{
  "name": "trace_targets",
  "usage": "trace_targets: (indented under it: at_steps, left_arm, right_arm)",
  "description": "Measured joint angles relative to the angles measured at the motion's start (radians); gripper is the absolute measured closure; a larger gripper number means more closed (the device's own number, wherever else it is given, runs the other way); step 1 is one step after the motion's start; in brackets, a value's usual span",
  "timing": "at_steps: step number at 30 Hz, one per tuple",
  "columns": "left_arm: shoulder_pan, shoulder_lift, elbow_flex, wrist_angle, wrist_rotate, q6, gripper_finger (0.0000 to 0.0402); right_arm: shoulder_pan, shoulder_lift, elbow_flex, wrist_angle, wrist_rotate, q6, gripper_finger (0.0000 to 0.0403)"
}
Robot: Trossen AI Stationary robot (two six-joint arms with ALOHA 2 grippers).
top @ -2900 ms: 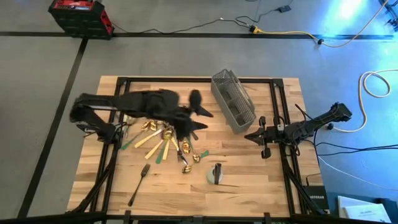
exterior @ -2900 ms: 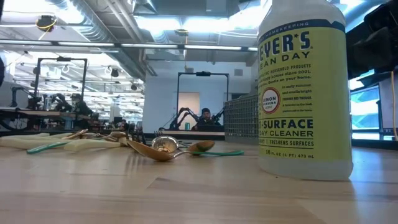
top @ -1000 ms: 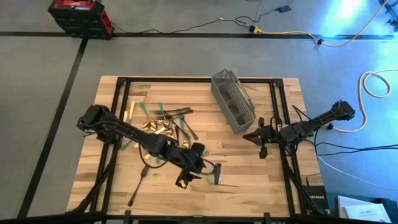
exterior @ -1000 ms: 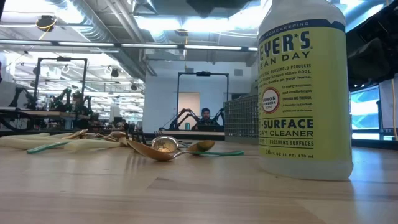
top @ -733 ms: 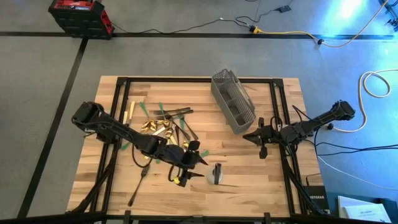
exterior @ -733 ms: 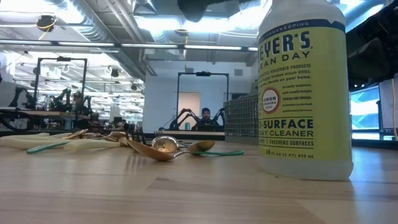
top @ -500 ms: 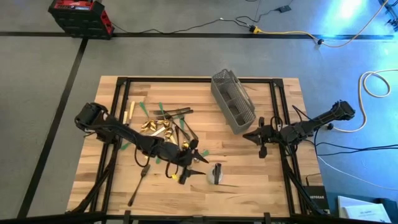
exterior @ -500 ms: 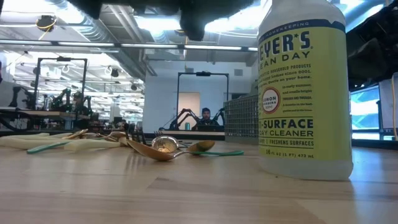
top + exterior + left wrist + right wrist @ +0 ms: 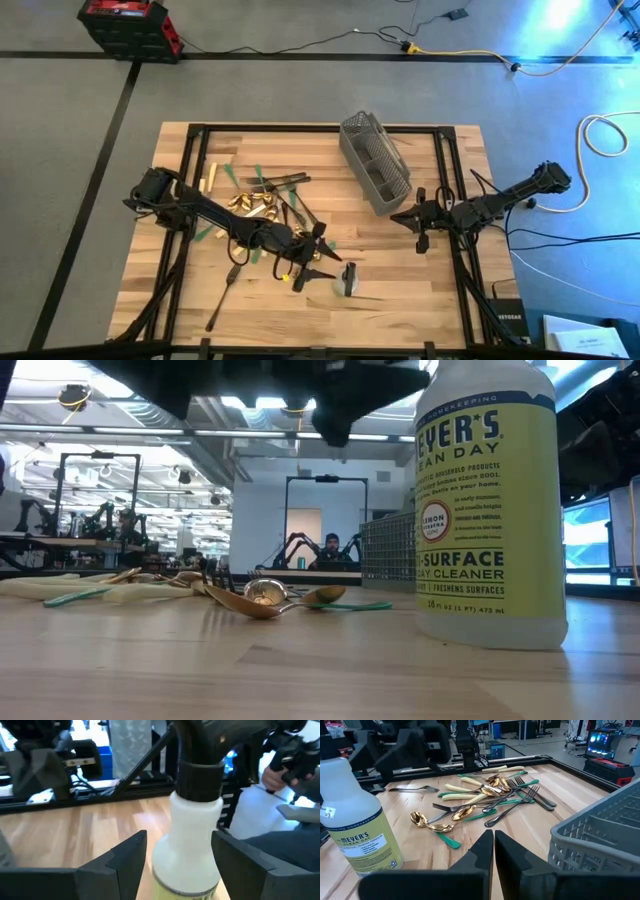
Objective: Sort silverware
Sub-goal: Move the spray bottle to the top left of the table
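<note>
— Any print to read here?
— On the spray bottle: "MEYER'S CLEAN DAY", "LEMON VERBENA", "SURFACE", "DAY CLEANER". From the right wrist, the same label shows "MEYER'S".

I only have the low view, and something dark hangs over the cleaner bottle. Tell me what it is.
Observer: That's the left hand, open. Its fingers point toward the neck of the spray bottle.
Operator: Report the right hand.
Observer: The right hand is shut, parked beside the mesh caddy.
Operator: Name any stray silverware.
Observer: One black fork lies alone on the left arm's side.
</note>
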Motion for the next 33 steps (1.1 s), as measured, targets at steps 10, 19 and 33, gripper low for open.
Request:
trace_targets:
  at_steps: [10, 19, 33]
  left_arm:
    - [0.000, 0.018, 0.050, -0.005, 0.039, 0.034, 0.0192]
    - [0.007, 0.075, 0.089, 0.000, 0.074, 0.036, 0.0192]
    - [0.033, 0.149, 0.181, 0.011, 0.198, 0.041, 0.0192]
  right_arm:
    - [0.000, 0.000, 0.000, -0.001, 0.001, -0.001, 0.0403]
    - [0.000, 0.000, 0.000, -0.001, 0.005, -0.002, 0.0403]
    - [0.000, 0.000, 0.000, -0.003, 0.007, -0.002, 0.0403]
